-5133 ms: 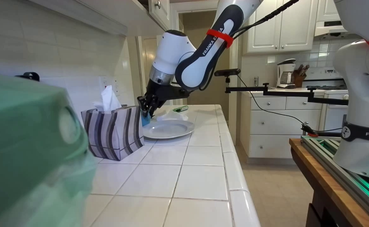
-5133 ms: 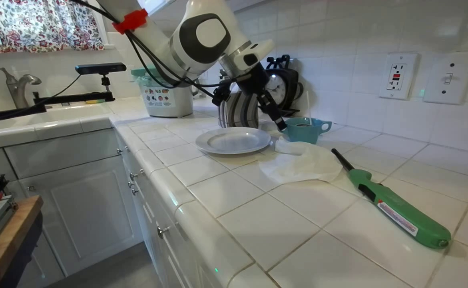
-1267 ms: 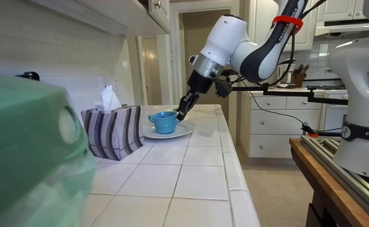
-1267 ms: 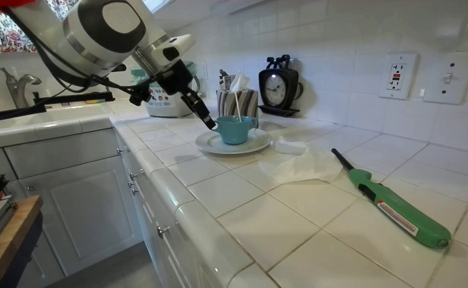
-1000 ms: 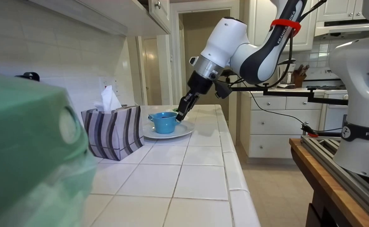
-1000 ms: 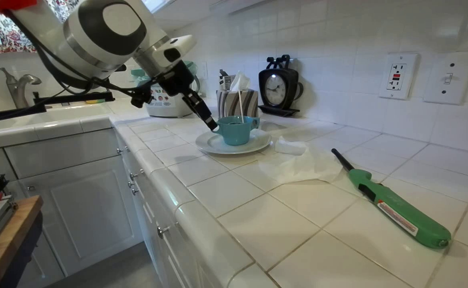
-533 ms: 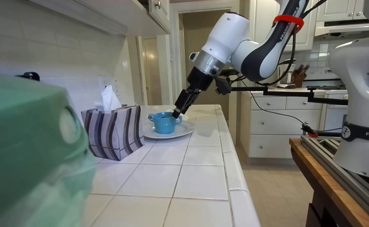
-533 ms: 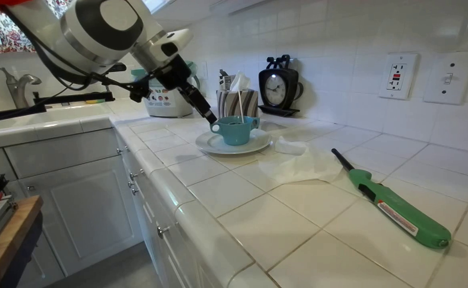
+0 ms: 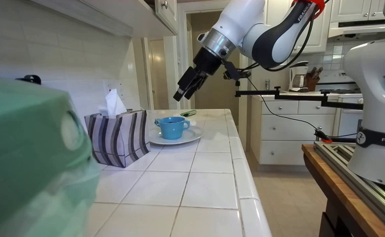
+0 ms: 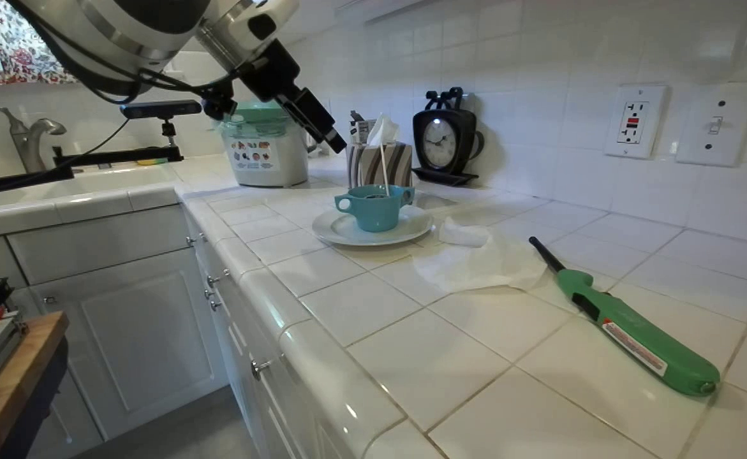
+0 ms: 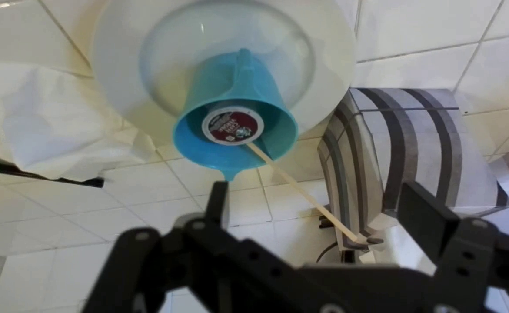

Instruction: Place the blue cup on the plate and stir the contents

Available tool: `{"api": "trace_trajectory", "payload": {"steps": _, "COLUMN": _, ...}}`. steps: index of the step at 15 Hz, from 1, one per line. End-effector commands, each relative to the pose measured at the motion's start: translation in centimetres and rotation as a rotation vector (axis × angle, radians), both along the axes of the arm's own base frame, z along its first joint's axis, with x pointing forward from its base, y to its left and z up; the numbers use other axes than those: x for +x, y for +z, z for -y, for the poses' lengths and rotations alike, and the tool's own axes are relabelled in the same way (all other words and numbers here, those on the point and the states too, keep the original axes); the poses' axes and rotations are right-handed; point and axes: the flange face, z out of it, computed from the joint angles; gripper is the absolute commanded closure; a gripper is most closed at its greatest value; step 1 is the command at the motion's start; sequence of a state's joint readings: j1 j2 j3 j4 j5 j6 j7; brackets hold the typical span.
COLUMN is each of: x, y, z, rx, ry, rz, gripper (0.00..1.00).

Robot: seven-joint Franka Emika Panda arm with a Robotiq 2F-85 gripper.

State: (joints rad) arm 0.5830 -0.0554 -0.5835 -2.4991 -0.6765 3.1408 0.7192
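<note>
The blue cup (image 10: 378,213) is parked on the plate (image 10: 332,226), the gripper (image 9: 183,95) held above, jaws spread wide

At far left in an exterior view, a faucet (image 10: 32,146) is picked up first, then a white container (image 10: 265,159). And here the gripper is held in the air, well apart from the blue cup, its jaws shown wide apart by the wrist view. Below and to the right, the plate is laid on the tiled counter (image 10: 469,350), and on it the blue cup is stood upright, a handle turned to either side. Inside, a round red-labelled pod (image 11: 232,126) is revealed, with a slim stick (image 11: 297,187) leaned over the rim. Behind, a striped tissue box (image 10: 367,167) is found, a black clock (image 10: 440,143) next. Further right, crumpled white paper (image 10: 494,261) is spread, and just beside it the black tip of a green lighter (image 10: 635,335) is pointed. Last, on the wall (image 10: 539,115), an outlet (image 10: 636,121) is spotted.
</note>
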Motion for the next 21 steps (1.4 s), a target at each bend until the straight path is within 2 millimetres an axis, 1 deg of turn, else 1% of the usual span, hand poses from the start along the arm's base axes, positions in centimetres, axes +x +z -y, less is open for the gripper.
{"api": "trace_trajectory", "payload": {"steps": 1, "x": 1.0, "y": 0.4, "z": -0.2, "rx": -0.023, "ry": 0.023, "rz": -0.003, "gripper": 0.00}}
{"api": "trace_trajectory", "payload": {"steps": 3, "x": 1.8, "y": 0.6, "z": -0.9, "rx": -0.005, "ry": 0.034, "rz": 0.022, "gripper": 0.00}}
{"api": "trace_trajectory", "payload": {"steps": 4, "x": 0.9, "y": 0.6, "z": -0.5, "rx": 0.003, "ry": 0.012, "rz": 0.008, "gripper": 0.00}}
{"api": "trace_trajectory", "payload": {"steps": 6, "x": 1.0, "y": 0.4, "z": -0.7, "rx": 0.002, "ry": 0.014, "rz": 0.005, "gripper": 0.00}}
{"api": "trace_trajectory", "payload": {"steps": 10, "x": 1.0, "y": 0.4, "z": -0.5, "rx": 0.001, "ry": 0.010, "rz": 0.004, "gripper": 0.00}}
{"api": "trace_trajectory", "payload": {"steps": 12, "x": 2.2, "y": -0.3, "z": -0.3, "rx": -0.012, "ry": 0.005, "rz": 0.018, "gripper": 0.00}}
{"api": "trace_trajectory", "payload": {"steps": 14, "x": 3.1, "y": -0.7, "z": -0.8, "rx": -0.027, "ry": 0.033, "rz": 0.044, "gripper": 0.00}}
{"api": "trace_trajectory", "payload": {"steps": 16, "x": 3.8, "y": -1.3, "z": -1.5, "rx": -0.041, "ry": 0.072, "rz": 0.068, "gripper": 0.00}}
{"api": "trace_trajectory", "payload": {"steps": 18, "x": 3.8, "y": -2.3, "z": -2.6, "rx": -0.046, "ry": 0.119, "rz": 0.086, "gripper": 0.00}}
{"api": "trace_trajectory", "payload": {"steps": 21, "x": 4.9, "y": -3.2, "z": -3.5, "rx": -0.085, "ry": 0.202, "rz": 0.122, "gripper": 0.00}}
